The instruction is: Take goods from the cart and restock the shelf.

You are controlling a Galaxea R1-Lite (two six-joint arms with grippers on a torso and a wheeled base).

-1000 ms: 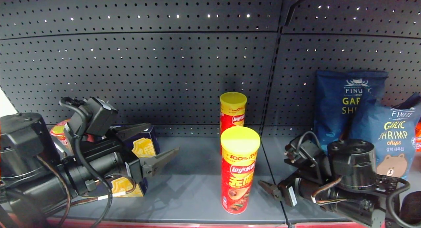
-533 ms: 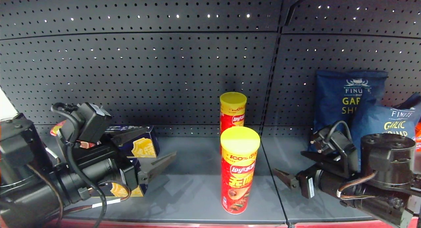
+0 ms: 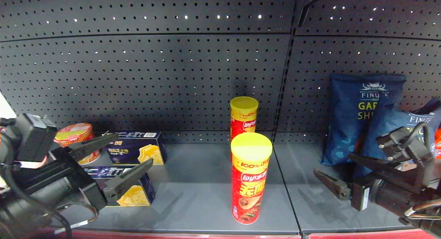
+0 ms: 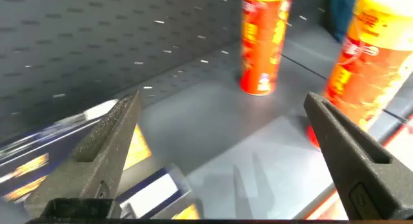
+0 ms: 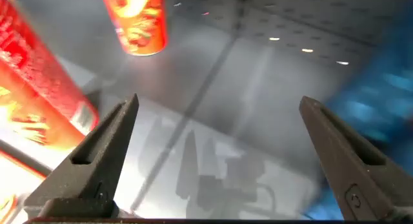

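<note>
Two red chip cans with yellow lids stand mid-shelf, one in front and one behind. My left gripper hangs open and empty at the shelf's front left, over the dark blue cracker boxes. My right gripper is open and empty at the front right, below the blue shrimp chip bags. In the left wrist view the open gripper faces both cans, with a box beneath it. The right wrist view has its gripper open above bare shelf, the cans to one side.
A red cup of noodles stands at the back left beside the boxes. The grey shelf board has free room between boxes and cans, and between cans and bags. A perforated back panel closes the shelf behind.
Both arms have drawn back from the shelf: the left gripper went left and toward me, uncovering the boxes and cup; the right gripper went right. Both stayed open.
</note>
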